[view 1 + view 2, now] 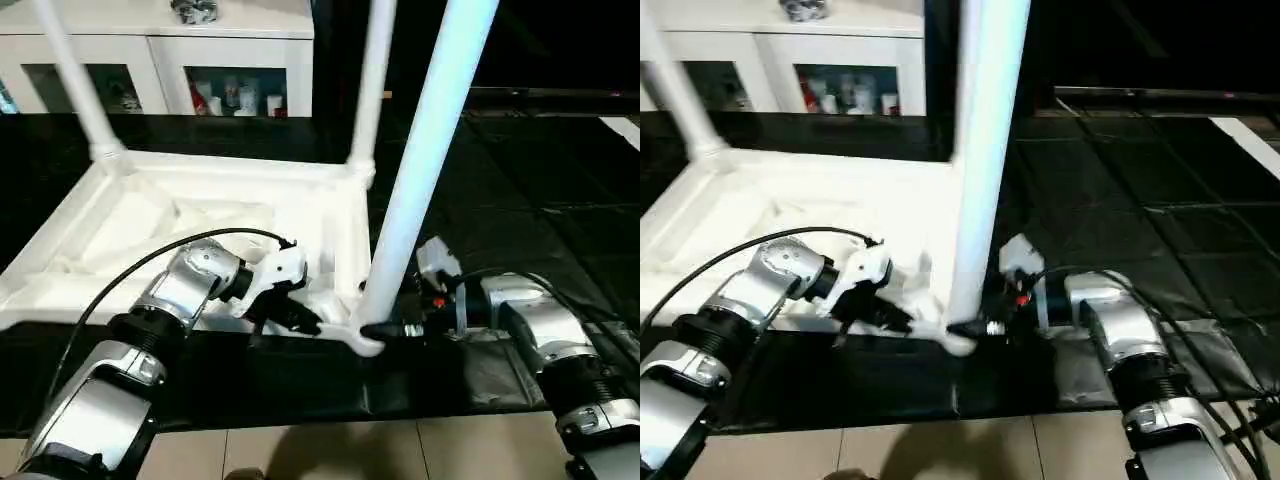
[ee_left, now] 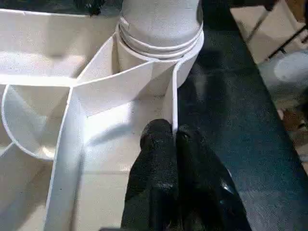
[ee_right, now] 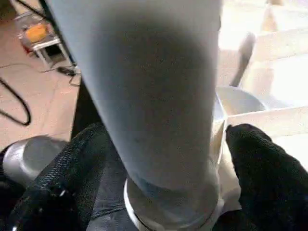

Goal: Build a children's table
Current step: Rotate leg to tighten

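Children's table (image 1: pixel 200 225): you see top inverted on black mat (image 1: pixel 520 190), ribbed underside up, legs rising from corner sockets. Near leg (image 1: pixel 425 160): upright in front corner socket. Right gripper (image 3: pixel 163 159): jaws wide, one finger each side of near leg's base. Left gripper (image 2: pixel 174 139): jaws closed, pinching thin side wall of top, just beside that socket. White cabinet (image 1: pixel 160 60) behind

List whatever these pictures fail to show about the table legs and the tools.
- Near leg: top cut off by the head view's upper edge.
- Its socket joint: seating depth hidden by the leg in the right wrist view.
- Right tool: contact with the leg unclear.
- Fourth leg: cannot tell.
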You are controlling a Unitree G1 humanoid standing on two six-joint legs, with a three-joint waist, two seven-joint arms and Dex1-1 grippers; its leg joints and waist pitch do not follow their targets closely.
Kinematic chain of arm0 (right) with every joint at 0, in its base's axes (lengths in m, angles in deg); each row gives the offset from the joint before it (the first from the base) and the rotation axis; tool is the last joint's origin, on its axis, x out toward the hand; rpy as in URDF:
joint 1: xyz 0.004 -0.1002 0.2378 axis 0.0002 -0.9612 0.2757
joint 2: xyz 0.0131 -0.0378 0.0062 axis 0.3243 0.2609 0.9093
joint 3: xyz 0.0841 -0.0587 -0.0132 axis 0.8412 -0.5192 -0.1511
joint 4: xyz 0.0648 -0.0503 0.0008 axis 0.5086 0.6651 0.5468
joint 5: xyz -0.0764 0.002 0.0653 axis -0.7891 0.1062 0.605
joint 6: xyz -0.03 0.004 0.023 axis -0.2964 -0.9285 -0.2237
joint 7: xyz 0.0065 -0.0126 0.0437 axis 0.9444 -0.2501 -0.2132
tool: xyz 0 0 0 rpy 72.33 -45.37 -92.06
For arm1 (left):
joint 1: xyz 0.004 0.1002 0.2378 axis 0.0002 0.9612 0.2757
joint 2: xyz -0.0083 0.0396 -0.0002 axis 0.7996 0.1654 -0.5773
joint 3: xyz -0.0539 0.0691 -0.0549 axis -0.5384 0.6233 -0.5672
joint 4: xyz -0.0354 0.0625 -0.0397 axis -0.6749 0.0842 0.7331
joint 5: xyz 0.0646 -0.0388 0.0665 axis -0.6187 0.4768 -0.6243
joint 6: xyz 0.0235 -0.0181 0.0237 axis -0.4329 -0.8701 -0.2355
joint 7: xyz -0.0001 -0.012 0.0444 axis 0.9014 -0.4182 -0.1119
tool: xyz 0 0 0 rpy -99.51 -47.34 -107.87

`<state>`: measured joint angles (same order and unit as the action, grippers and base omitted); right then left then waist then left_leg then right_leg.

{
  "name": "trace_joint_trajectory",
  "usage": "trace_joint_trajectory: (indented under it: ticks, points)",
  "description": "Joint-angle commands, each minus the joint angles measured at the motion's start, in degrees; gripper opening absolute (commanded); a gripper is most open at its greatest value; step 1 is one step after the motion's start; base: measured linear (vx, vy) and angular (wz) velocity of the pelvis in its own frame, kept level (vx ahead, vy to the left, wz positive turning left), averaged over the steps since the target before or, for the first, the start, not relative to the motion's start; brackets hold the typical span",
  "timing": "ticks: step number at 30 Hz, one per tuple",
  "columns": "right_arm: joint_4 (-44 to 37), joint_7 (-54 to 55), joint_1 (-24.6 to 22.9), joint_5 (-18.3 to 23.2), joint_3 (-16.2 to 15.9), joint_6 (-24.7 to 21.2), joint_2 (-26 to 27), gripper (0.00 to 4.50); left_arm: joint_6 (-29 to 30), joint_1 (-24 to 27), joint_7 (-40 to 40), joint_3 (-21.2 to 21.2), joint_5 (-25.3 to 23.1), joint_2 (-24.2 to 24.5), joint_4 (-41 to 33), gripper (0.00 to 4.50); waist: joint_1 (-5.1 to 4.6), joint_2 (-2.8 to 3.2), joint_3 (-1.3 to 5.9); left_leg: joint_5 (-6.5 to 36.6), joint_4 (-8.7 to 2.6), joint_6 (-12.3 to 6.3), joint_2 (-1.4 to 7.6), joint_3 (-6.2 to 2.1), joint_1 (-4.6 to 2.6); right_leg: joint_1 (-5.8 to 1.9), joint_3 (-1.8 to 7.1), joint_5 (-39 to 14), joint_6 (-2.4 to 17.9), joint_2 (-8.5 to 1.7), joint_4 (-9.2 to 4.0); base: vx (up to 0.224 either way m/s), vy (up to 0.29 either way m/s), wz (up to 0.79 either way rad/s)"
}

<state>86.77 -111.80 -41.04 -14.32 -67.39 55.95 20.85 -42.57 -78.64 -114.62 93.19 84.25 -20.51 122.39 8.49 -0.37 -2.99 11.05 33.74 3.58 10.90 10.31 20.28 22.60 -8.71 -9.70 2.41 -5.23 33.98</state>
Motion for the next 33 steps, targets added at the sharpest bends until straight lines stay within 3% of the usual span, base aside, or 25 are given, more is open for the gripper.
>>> trace_joint_trajectory:
  ticks: [1,14,23,29,30,31,32,33]
  points:
    - [0.8,-1.6,1.6,-0.6,-0.6,0.8,0.1,3.67,-0.8,0.6,-3.8,2.9,-0.5,-0.2,-2.1,0.0,-0.34,-0.33,3.88,9.0,-3.88,-3.24,3.68,-1.04,-0.3,-3.15,4.47,-17.2,8.9,-5.32,-4.17,0.0,0.0,0.0]
    - [0.3,-6.3,1.4,0.3,-2.7,-0.3,0.0,2.56,-1.1,1.3,-4.7,3.2,-0.3,0.0,-3.3,0.0,-0.12,-0.37,4.11,7.3,-3.63,-3.7,3.61,-0.97,-0.24,-3.17,4.49,-15.1,9.1,-5.19,-3.86,0.0,0.0,0.0]
    - [-0.5,-5.6,0.3,1.2,-2.1,-1.5,1.1,2.21,1.6,1.7,-1.3,1.9,-0.1,-0.9,-2.8,0.0,-0.12,-0.39,3.96,8.4,-3.65,-3.18,3.52,-0.95,-0.26,-3.17,4.51,-17.3,8.5,-5.22,-4.17,0.0,0.0,0.0]
    - [-2.3,8.7,-2.4,1.5,2.2,-4.3,4.7,2.14,7.2,1.4,7.1,-2.0,1.5,-4.1,-2.4,0.0,-0.5,-0.46,3.55,11.1,-4.01,-1.86,3.46,-1.14,-0.61,-3.09,4.39,-23.3,6.6,-5.36,-5.05,0.0,0.0,0.0]
    - [-2.1,12.3,-2.6,1.0,3.0,-4.3,5.8,2.12,8.0,1.2,8.9,-2.5,1.5,-4.8,-2.2,0.0,-0.85,-0.48,3.36,12.3,-4.09,-1.38,3.29,-1.26,-0.69,-2.96,4.23,-25.9,5.8,-5.35,-5.4,0.0,0.0,0.0]
    - [-1.5,20.8,-2.8,-0.1,4.8,-5.4,8.5,2.11,10.5,0.4,14.6,-4.0,1.3,-6.8,-1.1,0.0,-1.17,-0.07,3.42,12.7,-4.05,-0.71,3.22,-1.34,-0.72,-3.01,4.2,-27.2,5.3,-5.5,-5.56,0.0,0.0,0.0]
    - [-1.5,20.8,-2.8,-0.1,4.8,-5.4,8.5,2.11,10.5,0.4,14.6,-4.0,1.3,-6.8,-1.1,0.0,-1.5,0.06,3.28,13.2,-4.18,-0.23,3.29,-1.51,-0.66,-2.9,4.12,-27.8,5.0,-5.4,-5.69,0.0,0.0,0.0]
    - [-1.0,24.3,-2.6,-0.4,5.5,-6.0,9.7,2.11,11.6,-0.1,17.2,-4.7,1.3,-7.9,-0.5,0.0,-2.13,-0.23,3.34,14.2,-4.2,0.25,3.06,-1.62,-0.72,-3.03,3.85,-29.0,4.3,-5.38,-6.08,0.0,0.0,0.0]
